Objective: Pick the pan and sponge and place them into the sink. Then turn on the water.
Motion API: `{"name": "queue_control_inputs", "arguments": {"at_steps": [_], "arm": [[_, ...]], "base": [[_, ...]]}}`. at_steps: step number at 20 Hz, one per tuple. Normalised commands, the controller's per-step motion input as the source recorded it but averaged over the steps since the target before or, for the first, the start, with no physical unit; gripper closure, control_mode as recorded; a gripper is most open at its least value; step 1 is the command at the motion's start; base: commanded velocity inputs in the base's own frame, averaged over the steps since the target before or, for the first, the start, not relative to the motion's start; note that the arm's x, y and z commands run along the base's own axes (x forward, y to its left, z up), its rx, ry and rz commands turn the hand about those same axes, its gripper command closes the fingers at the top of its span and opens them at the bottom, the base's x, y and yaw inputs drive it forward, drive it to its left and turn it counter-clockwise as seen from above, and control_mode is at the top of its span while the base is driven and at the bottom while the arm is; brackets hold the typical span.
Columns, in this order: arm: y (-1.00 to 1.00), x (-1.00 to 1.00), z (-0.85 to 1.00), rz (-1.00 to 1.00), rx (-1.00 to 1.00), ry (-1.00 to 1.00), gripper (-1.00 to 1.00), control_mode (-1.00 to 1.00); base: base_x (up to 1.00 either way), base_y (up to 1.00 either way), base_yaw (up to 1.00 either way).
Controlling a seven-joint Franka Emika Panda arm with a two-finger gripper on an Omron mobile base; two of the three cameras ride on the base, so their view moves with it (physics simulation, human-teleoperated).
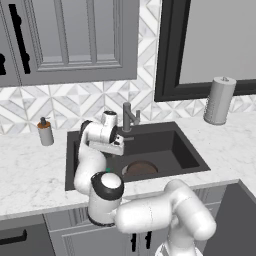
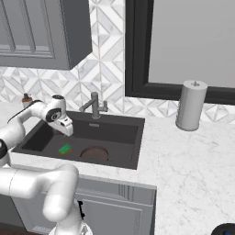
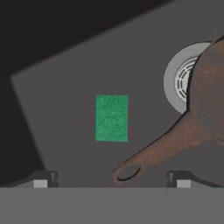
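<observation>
1. Your end effector hangs over the sink with jaws spread wide, holding nothing.
2. The sponge lies flat on the basin floor directly below; the pan rests beside it, partly over the drain.
3. The faucet stands behind the end effector, near the back rim; judge your next reach toward its lever.
4. No readable writing anywhere.

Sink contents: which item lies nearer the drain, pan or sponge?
The pan: its brown bowl overlaps the silver drain in the hand view. The green sponge lies flat, apart on the bare sink floor.
</observation>
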Motion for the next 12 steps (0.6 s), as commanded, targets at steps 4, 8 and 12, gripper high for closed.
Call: {"name": "queue_control_inputs", "arguments": {"at_steps": [4,8,12], "arm": [[-0.05,-0.57,0.80,0.10,0.00,0.00,-1.00,-1.00],[-0.40,-0.62,0.73,0.18,-0.02,0.00,-1.00,-1.00],[-0.73,-0.48,0.61,0.20,-0.05,-0.03,-1.00,-1.00]], "base": [[0.00,0.00,0.00],[0.00,0.00,0.00],[0.00,0.00,0.00]]}}
